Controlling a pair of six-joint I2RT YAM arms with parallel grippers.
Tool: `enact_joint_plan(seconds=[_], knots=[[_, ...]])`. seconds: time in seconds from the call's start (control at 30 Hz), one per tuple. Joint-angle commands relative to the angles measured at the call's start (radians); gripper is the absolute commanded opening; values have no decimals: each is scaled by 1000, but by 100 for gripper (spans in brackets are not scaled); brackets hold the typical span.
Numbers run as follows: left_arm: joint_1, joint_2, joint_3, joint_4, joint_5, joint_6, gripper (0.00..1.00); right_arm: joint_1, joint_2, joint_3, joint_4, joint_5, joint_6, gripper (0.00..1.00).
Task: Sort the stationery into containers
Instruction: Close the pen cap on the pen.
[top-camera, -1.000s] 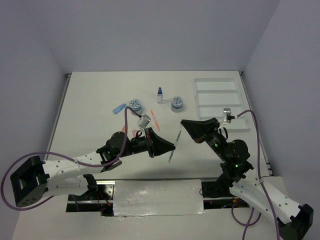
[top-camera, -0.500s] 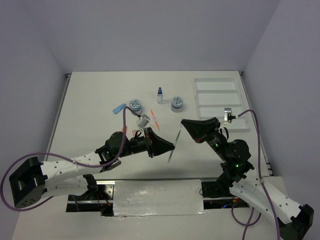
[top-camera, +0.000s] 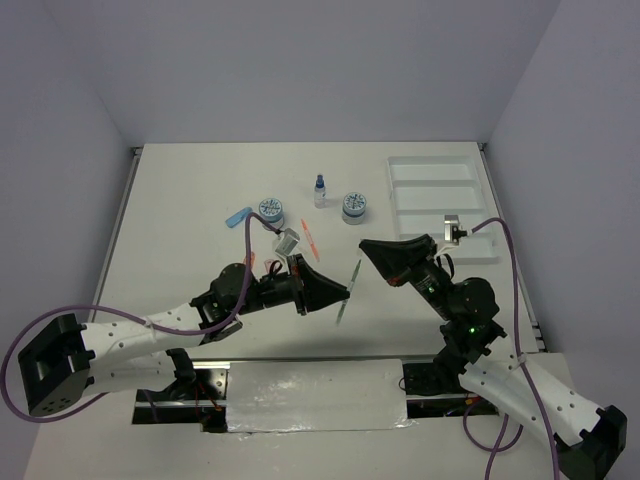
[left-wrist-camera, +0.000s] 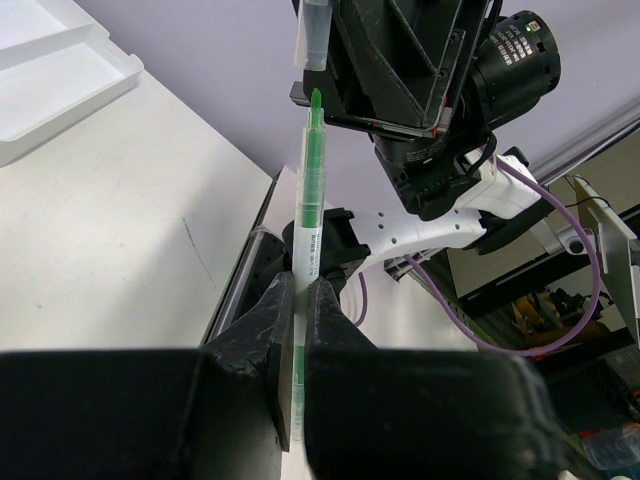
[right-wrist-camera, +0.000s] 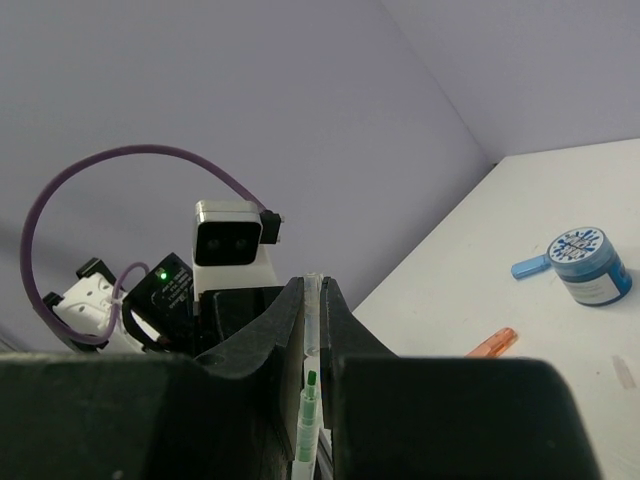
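Top external view is showing both arms meeting in mid-air over the near middle of the tabletop (top-camera: 180, 200). The left tool (top-camera: 345, 292) is clamping a green pen (top-camera: 350, 290) at its middle. The right tool (top-camera: 366, 246) is pinching a small clear cap (left-wrist-camera: 314, 35) just beyond the pen's far end.

Left wrist view is showing the green tip pointing straight at the cap's mouth, apparently just short of it. So the step in hand looks like capping the pen before sorting it.

Next move is calling for a short straight push along the pen's axis with both grips holding firm. After that comes a carry to the white tray (top-camera: 437, 183) at the far right.

The rest is waiting at the far middle: two jars (top-camera: 271, 209) (top-camera: 353, 206), a bottle (top-camera: 320, 190), a blue piece (top-camera: 238, 216) and an orange-red pen (top-camera: 309, 240).

Hard to make out:
- The left tool's fingers are hiding the pen's lower barrel in the left wrist view.
- The right arm is covering the tray's near end in the top view.
- Small pinkish bits beside the left arm are too small to identify.
- I cannot tell whether the tip is touching the cap.
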Motion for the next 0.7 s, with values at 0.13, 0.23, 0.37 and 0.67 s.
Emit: enact_joint_plan(seconds=[0.13, 0.23, 0.37, 0.67], knots=[[9, -35, 19, 76, -18, 12, 0, 9, 0, -6, 52, -11, 4, 0], [14, -43, 16, 69, -21, 12, 0, 10, -7, -11, 52, -10, 7, 0], [18, -42, 16, 68, -20, 10, 0, 9, -9, -8, 52, -16, 15, 0], [35, -29, 10, 74, 1, 3, 0, 9, 10, 10, 50, -11, 22, 0]])
